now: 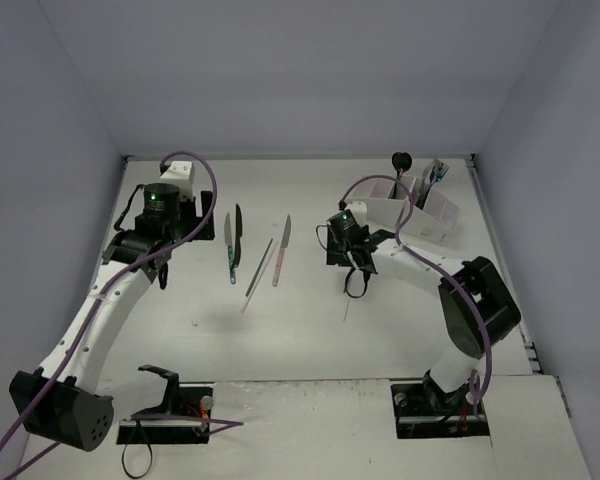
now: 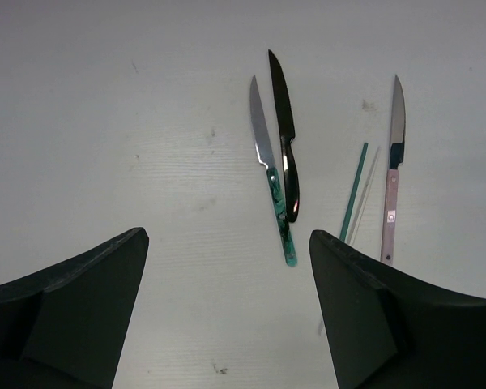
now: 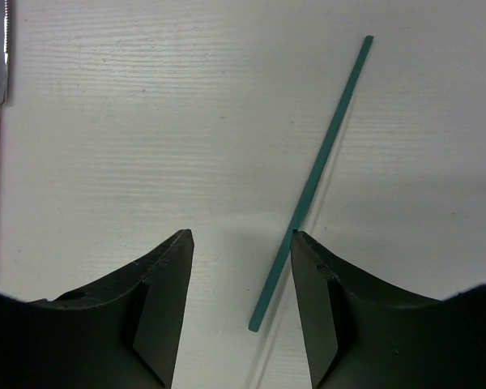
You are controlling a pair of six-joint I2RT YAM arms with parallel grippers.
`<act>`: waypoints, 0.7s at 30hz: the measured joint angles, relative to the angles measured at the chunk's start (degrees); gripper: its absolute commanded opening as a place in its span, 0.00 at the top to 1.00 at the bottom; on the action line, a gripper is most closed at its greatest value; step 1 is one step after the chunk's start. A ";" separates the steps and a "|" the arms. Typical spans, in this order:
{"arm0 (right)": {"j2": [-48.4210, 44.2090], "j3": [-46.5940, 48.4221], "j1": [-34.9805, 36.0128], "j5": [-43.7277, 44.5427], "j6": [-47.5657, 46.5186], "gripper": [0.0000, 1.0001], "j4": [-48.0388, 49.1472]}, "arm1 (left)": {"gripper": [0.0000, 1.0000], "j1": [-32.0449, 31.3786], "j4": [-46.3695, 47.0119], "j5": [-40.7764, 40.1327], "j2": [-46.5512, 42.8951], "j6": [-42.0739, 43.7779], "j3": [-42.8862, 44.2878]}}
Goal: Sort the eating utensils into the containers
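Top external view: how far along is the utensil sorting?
A few utensils already stand in the containers. Nothing is gripped; the right hand hangs open at a teal stick. Left to sort: green-handled knife, black knife, pink-handled knife, a pale stick.

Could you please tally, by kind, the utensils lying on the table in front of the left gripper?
Knives: 3 (green-handled knife, black knife, pink-handled knife)
Thin sticks: 2 (green stick, pale stick)
Total: 5
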 measured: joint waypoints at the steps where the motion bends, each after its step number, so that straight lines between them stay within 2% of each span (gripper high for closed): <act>1: 0.51 0.00 0.47 0.24 0.55 0.52 0.45 | 0.22 0.00 -0.15 -0.26 -1.47 0.04 -1.10; 5: 3.16 0.17 2.27 1.08 2.25 0.53 1.54 | 0.22 0.00 -0.59 -1.48 -5.59 0.43 -4.88; 11: 6.48 1.15 4.35 1.92 4.86 0.54 2.25 | 0.22 0.00 -1.07 -2.31 -5.40 0.61 -6.28; 21: 1.53 -4.99 3.31 6.33 9.48 0.55 3.20 | 0.22 0.00 -1.09 -2.28 -5.28 0.59 -6.28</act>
